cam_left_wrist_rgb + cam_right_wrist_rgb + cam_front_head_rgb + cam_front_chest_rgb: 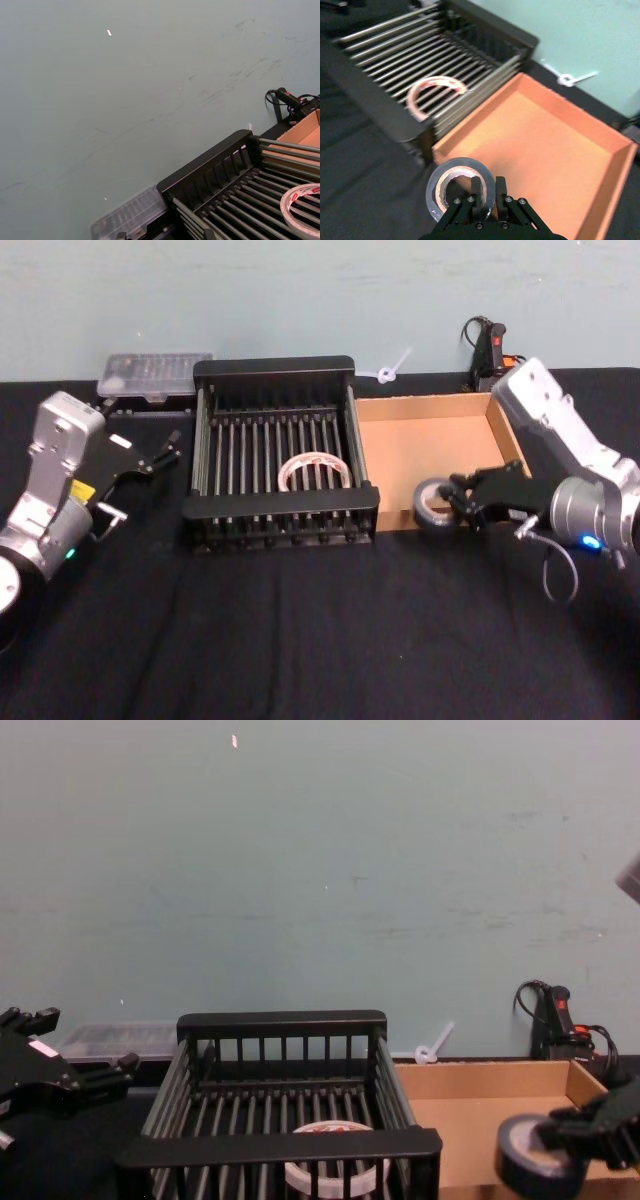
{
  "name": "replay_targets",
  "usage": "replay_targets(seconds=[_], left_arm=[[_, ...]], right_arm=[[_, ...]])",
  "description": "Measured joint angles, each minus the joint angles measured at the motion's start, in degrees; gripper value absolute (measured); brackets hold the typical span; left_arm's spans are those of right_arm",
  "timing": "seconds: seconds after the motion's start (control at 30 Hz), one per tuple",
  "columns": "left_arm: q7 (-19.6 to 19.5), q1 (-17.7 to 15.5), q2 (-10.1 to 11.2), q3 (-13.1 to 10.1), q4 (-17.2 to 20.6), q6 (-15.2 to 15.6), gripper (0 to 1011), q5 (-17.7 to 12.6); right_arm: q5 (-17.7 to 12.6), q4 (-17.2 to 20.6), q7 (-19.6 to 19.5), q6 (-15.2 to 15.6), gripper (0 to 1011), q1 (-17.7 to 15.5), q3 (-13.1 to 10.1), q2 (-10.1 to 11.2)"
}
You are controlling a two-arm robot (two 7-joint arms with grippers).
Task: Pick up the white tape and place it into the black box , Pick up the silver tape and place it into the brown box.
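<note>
The right pincer (462, 502) has its fingers closed through the wall of the silver tape (434, 506), one finger inside the core and one outside, as the right wrist view shows. The roll hangs over the near left corner of the brown box (420, 445); whether it touches the rim cannot be told. In the chest view the roll's lower edge is cut off.

The white tape (315, 471) lies flat on the slatted bottom of the black box (280, 502), toward its right side. From the chest the near rim hides part of the ring; from the left wrist half of it runs out of the picture.

The left pincer (168, 448) is raised above the dark surface (300, 630) just left of the black box, fingers apart and holding nothing.
</note>
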State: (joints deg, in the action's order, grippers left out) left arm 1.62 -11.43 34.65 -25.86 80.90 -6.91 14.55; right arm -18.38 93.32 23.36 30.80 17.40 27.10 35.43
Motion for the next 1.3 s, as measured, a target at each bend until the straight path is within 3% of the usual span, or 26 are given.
replay_targets(seconds=[0.3,0.87,1.3], left_arm=[[0.0,0.0,0.0,0.0,0.0,0.0,1002,0.0],[0.0,0.0,0.0,0.0,0.0,0.0,1001,0.0],[0.0,0.0,0.0,0.0,0.0,0.0,1001,0.0]], right_arm=[[2.9,-5.5,-2.4,0.4,174,3.9,-0.8,-3.7],[6.8,-16.7,-2.9,-1.1,174,10.2,-0.8,-9.4],[6.9,-16.7,-2.9,-1.2,174,10.2,-0.8,-9.5]])
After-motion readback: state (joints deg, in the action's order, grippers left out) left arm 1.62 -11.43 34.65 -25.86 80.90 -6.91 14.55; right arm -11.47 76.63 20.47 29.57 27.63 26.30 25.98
